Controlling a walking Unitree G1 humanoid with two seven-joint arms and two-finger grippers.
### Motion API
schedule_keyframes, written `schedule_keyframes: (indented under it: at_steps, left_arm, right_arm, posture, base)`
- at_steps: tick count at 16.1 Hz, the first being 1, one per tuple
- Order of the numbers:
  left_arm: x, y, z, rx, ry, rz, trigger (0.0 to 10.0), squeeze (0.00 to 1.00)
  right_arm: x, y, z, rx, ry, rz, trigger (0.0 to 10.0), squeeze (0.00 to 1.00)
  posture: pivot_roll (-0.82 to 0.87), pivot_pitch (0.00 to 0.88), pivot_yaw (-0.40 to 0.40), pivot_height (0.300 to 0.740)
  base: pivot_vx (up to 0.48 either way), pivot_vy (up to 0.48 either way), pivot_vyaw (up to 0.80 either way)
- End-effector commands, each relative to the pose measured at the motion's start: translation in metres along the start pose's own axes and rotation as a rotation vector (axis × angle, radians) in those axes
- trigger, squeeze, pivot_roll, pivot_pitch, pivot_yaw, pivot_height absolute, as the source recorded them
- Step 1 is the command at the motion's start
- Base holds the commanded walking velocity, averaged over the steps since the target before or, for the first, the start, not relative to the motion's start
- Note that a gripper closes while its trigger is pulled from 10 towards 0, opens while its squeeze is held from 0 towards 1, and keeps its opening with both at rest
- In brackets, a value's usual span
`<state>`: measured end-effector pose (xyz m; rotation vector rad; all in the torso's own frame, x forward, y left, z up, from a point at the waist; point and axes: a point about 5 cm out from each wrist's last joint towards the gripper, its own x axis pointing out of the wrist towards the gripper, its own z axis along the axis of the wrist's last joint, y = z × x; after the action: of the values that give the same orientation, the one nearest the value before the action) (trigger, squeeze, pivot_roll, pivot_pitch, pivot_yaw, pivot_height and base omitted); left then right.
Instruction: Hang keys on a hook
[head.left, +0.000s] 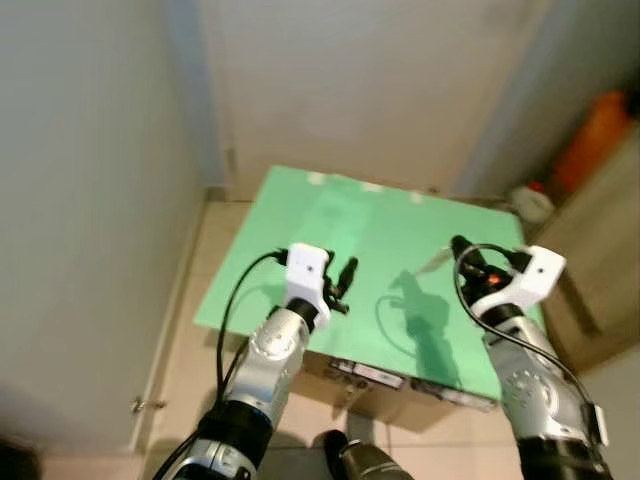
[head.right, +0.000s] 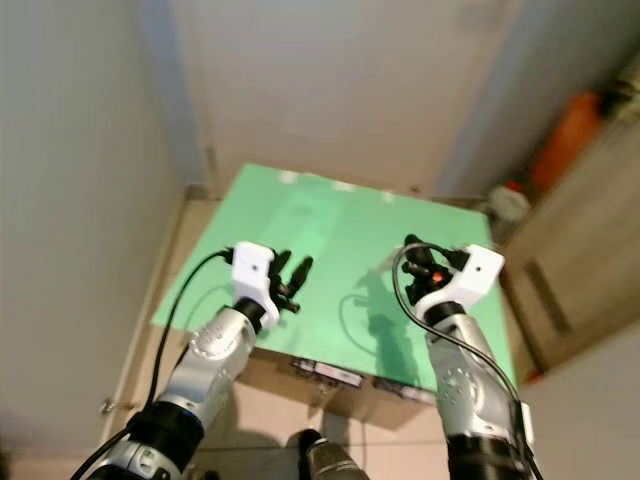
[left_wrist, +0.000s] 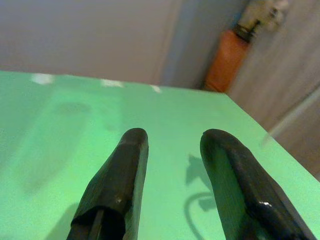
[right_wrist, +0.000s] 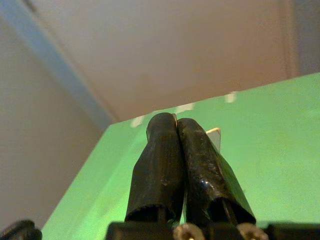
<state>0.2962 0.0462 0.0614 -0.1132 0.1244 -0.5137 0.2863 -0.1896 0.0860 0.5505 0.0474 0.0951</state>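
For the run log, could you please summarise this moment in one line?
left hand: open, above green table | right hand: shut on small pale flat thing, above table | hook: unseen

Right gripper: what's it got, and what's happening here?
Both arms are held out over the green tabletop. The right gripper is shut on a small pale, flat piece; whether it is the keys is unclear. The left gripper is open and holds nothing.
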Motion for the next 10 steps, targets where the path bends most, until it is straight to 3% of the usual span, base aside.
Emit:
schedule_keyframes:
  at_steps: [1,5,10]
  left_arm:
    - [0.003,-0.001,0.002,0.024,-0.005,-0.015,10.0,0.0]
    - [-0.006,0.029,-0.004,0.044,0.029,0.037,10.0,0.0]
    - [-0.016,0.046,-0.014,0.029,0.06,0.073,10.0,0.0]
  right_arm:
    - [0.004,-0.001,-0.002,-0.008,-0.01,-0.004,10.0,0.0]
    - [0.017,0.019,-0.016,0.012,-0.005,0.052,10.0,0.0]
    - [0.017,0.021,-0.027,0.024,-0.02,0.05,10.0,0.0]
  posture:
    - [-0.09,0.0,-0.041,0.74]
    - [-0.05,0.0,-0.007,0.74]
    - [-0.05,0.0,0.015,0.74]
  base:
    - [0.0,0.0,-0.79]
    - [0.0,0.0,-0.79]
    - [0.0,0.0,-0.79]
